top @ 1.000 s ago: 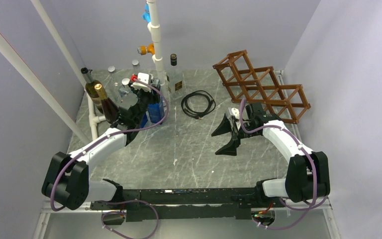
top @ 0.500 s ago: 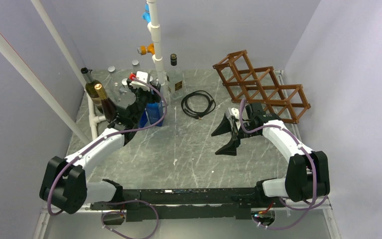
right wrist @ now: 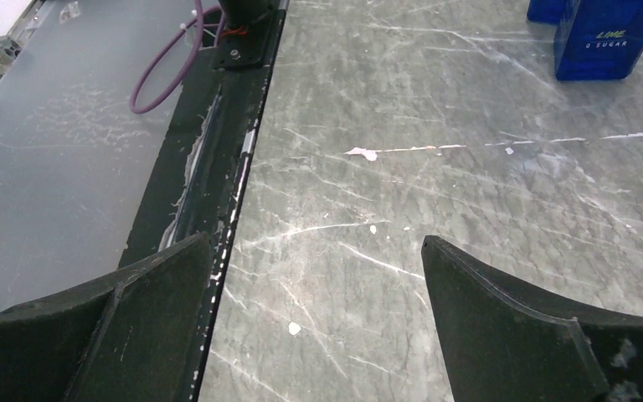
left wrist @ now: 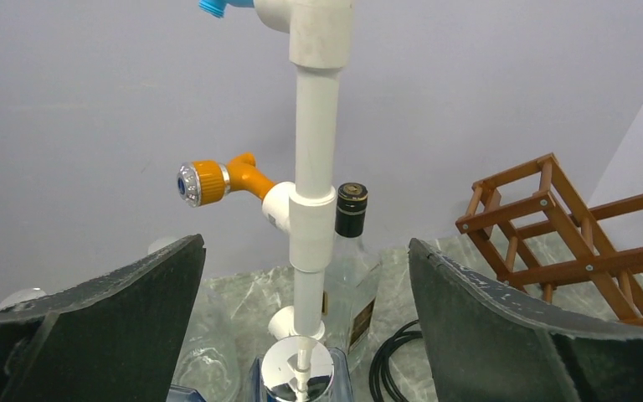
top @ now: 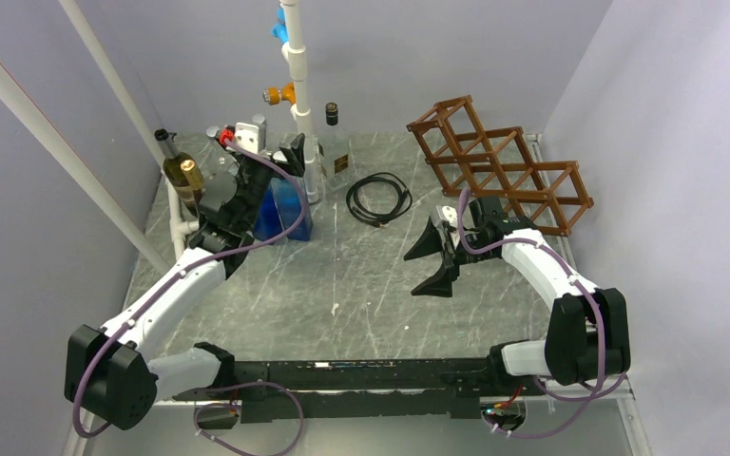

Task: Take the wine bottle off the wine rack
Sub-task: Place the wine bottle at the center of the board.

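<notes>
Left wrist view: the left gripper (left wrist: pixel 303 249) has its two fingers (left wrist: pixel 117 318) far apart and nothing is between them. It looks at the white pipe (left wrist: pixel 312 126) and the clear bottle (left wrist: pixel 356 280).
Right pincer: the right gripper (right wrist: pixel 314 243) is also wide open and holds nothing. It hangs low over the table (right wrist: pixel 469 167), near the rack.
Rack: the wine rack (top: pixel 499 171) stands at the back right, and I see no bottle in any of its cells.
Task's thing: the wine bottle (top: pixel 190 182) with the gold cap stands upright at the back left, just beside the left arm (top: pixel 166 290) and well apart from the rack. No gripper has hold of it.
Step in hand: in my judgement the bottle is off the rack and set down, so what is left is to take the left gripper away.
How to do it well: lift the fingers straight up first, then pull back toward the base. Keep the jaws open and watch the wrist, because bottles stand close around it and a small push can tip one.
Count, bottles: two dark bottles (the gold-capped one and a green bottle (top: pixel 173 163) behind it) and one clear bottle.
Count, other: one rack, one white pipe, one black cable coil (top: pixel 378 198) and two blue boxes (right wrist: pixel 607 38) in the right wrist view. There are also small glass jars (top: pixel 259 121) at the back, but their number I cannot tell.
</notes>
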